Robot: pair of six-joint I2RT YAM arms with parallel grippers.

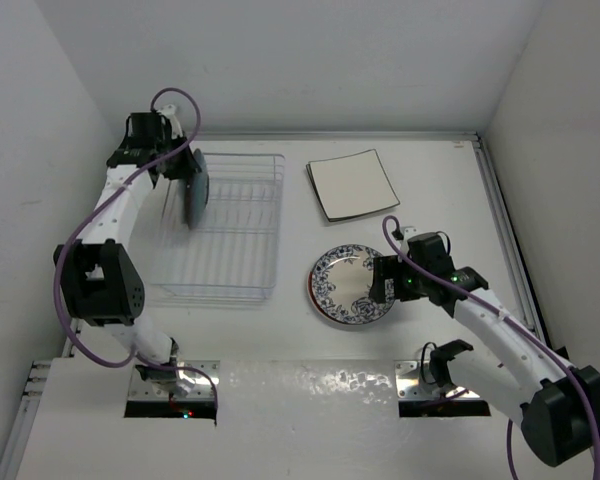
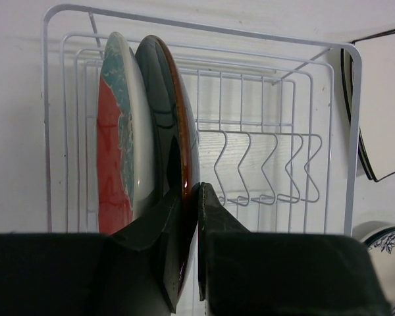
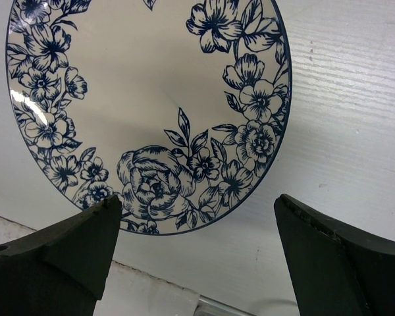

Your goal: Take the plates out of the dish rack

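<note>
Plates [image 3: 151, 99] look glossy; dish rack [image 1: 280, 225], white wire.

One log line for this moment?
left gripper: shut on dark plate in dish rack | red-teal plate: beside it | right gripper: open at blue-patterned plate

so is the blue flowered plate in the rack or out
Out: the round white blue-flowered plate lies flat to the right of the white wire dish rack, outside its frame.

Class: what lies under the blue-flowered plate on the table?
A red rim peeks out along the left edge of the blue-flowered plate, so another plate seems to lie beneath. Its face is covered, so its pattern cannot be told. Both rest on the table.
</note>
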